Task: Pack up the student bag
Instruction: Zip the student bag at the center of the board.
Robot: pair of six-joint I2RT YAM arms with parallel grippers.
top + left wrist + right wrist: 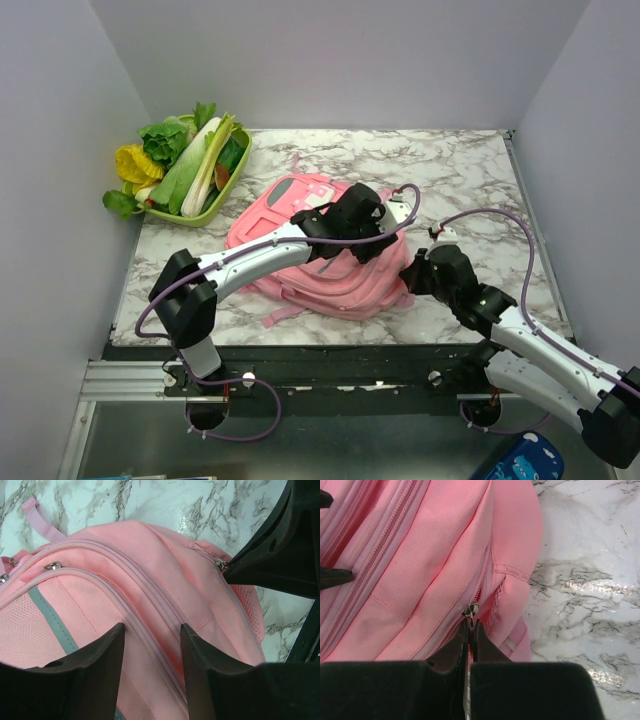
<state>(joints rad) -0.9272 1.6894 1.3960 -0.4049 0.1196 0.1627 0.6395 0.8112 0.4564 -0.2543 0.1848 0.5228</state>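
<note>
Step in hand looked like opening the main zip on the student bag (345, 285). It lay flat mid-way across the marble table (470, 170), front pockets up, near the green tray (215, 205) of vegetables (185, 160) at the far left corner

right gripper (470, 630) — clenched on the metal zip pull (470, 610) at the bag's side edge, no gap showing between the fingertips

left gripper (152, 650) — closing, jaws about half open, holding nothing. It hung over the bag's top panel with the zip tracks (150, 592) running between the fingers. Couldn't tell whether the pads touched the fabric

To do it well, my read:
- draw the pull along the track, not away from it, and stay low through the curve at the corner
- soft fabric would likely bunch and drag with the slider, so the left should press or pinch the panel just behind it as a counter-hold
- the pull is small and slick-looking, so the main risk is it slipping out of the pinch — slow travel, steady tension
</note>
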